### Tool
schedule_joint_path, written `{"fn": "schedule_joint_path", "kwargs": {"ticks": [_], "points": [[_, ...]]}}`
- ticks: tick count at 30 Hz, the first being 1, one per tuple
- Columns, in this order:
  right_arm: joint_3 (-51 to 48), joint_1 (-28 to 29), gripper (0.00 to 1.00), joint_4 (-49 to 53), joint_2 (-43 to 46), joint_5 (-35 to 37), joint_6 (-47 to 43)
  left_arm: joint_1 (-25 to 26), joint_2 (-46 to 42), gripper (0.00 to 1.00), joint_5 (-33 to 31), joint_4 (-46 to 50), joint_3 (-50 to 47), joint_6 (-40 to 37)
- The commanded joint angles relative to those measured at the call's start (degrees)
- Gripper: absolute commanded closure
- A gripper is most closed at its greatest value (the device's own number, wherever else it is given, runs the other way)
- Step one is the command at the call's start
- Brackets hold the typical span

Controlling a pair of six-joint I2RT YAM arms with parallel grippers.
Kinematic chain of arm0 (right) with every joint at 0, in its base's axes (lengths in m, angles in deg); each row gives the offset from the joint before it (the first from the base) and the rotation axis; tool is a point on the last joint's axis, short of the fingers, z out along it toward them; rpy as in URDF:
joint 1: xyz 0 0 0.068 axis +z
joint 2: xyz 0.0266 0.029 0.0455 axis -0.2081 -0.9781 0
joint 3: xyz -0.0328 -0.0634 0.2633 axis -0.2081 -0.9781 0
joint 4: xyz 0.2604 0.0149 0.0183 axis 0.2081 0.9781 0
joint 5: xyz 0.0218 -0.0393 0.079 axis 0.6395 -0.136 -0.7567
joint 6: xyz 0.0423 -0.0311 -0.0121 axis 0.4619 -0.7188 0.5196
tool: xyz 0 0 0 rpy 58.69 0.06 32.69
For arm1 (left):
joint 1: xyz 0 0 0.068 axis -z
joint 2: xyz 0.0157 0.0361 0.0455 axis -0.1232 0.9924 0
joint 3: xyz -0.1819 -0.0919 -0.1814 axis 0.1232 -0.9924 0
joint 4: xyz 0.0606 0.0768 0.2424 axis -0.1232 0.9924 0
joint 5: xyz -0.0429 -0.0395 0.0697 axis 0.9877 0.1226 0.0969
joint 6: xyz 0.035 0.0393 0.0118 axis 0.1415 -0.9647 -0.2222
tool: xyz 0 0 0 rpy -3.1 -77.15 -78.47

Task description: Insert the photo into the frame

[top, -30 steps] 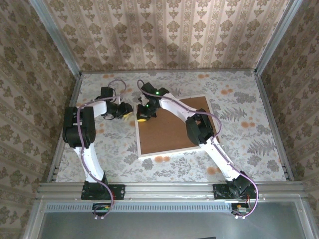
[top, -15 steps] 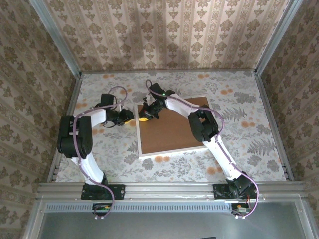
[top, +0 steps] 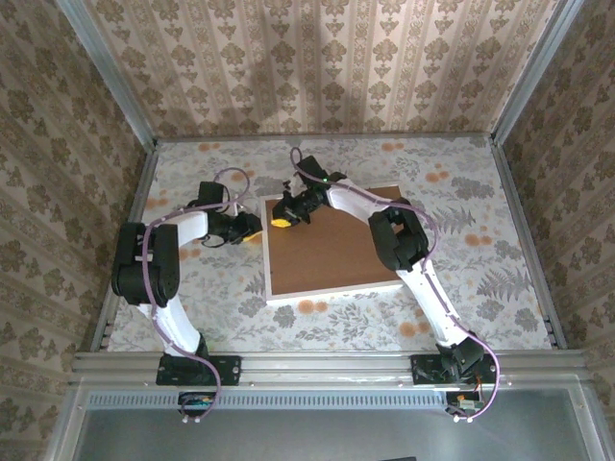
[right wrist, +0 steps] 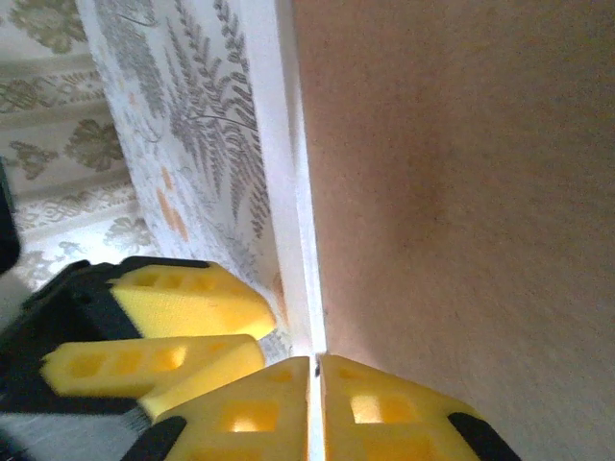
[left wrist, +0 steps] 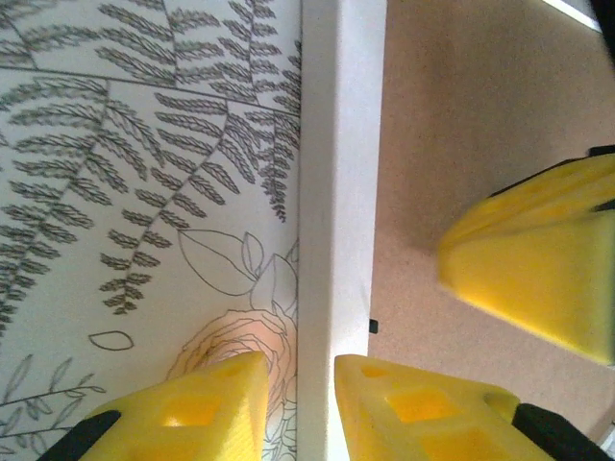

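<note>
As the right arm has edged farther over the last second, the left gripper [top: 248, 227] is now part open at the left rail of the frame [top: 336, 292], and the right gripper [top: 281, 219], moved to its far left corner, seems pinched on the thin lip. I judge the task near its end. The frame lies flat mid-table, brown backing board [top: 332, 245] up. Its long axis runs left-right, with the right end slightly farther.

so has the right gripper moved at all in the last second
Yes, slightly: the right gripper has crept along the left edge of the frame toward its far-left corner, away from the arm bases.
</note>
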Motion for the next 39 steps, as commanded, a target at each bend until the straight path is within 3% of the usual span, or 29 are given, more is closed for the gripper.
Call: {"fn": "schedule_joint_path", "kwargs": {"ticks": [1,12,19,23,28,32,39], "points": [[-4.9,-1.9,0.85,-5.6,9.1,-0.7,-0.3,0.1,-1.7,0.65,0.8,1.6,0.4,0.7],[-33.1,-13.7,0.77,-1.0,31.9,14.1,-15.0,1.7,1.2,0.59,0.7,6.5,4.6,-1.3],[-39.7,-17.6,0.59,9.6,41.5,47.9,-24.5,1.8,1.2,0.55,-2.2,6.4,7.7,0.6],[-39.5,-20.5,0.45,12.3,40.3,56.1,-28.3,2.2,1.1,0.51,-2.5,4.5,8.2,2.9],[-36.5,-24.6,0.36,15.0,35.7,54.8,-30.7,2.5,0.3,0.49,-2.0,5.0,9.0,3.0],[-35.6,-26.4,0.35,18.1,33.3,52.7,-33.3,2.5,-0.4,0.49,-0.8,4.9,9.1,2.7],[-34.5,-29.4,0.51,20.3,30.2,47.1,-36.9,2.5,-0.5,0.49,0.8,3.7,8.4,2.7]]}}
